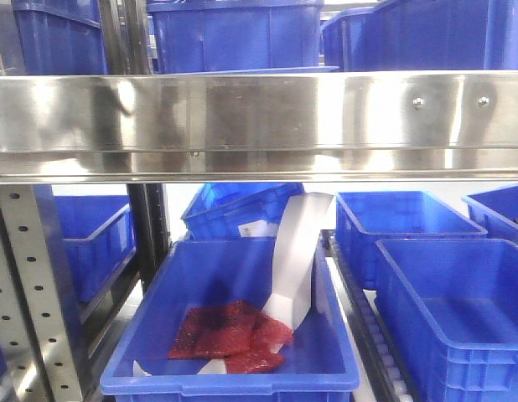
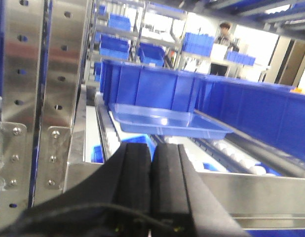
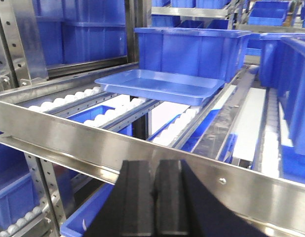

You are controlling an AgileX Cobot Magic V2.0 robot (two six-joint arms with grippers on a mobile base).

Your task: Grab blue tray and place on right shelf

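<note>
Now glossy shallow blue tray (image 3: 160,86) on steel shelf (image 3: 142,148).

Front view faces steel rail (image 1: 259,113) close; wrist views share blue tray (image 2: 167,120) beyond.

The large shallow rectangular tray of glossy light periwinkle-blue plastic (image 3: 162,85) lies flat and upright on the roller tracks of the shiny stainless-steel shelf level (image 3: 142,143), set back from the front rail. It has rounded corners, low sloped walls and a flared rim, and appears empty; light glints off its floor in the left wrist view (image 2: 167,120). Its far edge sits just in front of a deep darker blue bin; whether they touch cannot be told. The shelf's wide reflective front rail (image 1: 259,113) runs level across the front view, bearing two small screws toward its right end, and is carried on perforated grey metal uprights.
</note>
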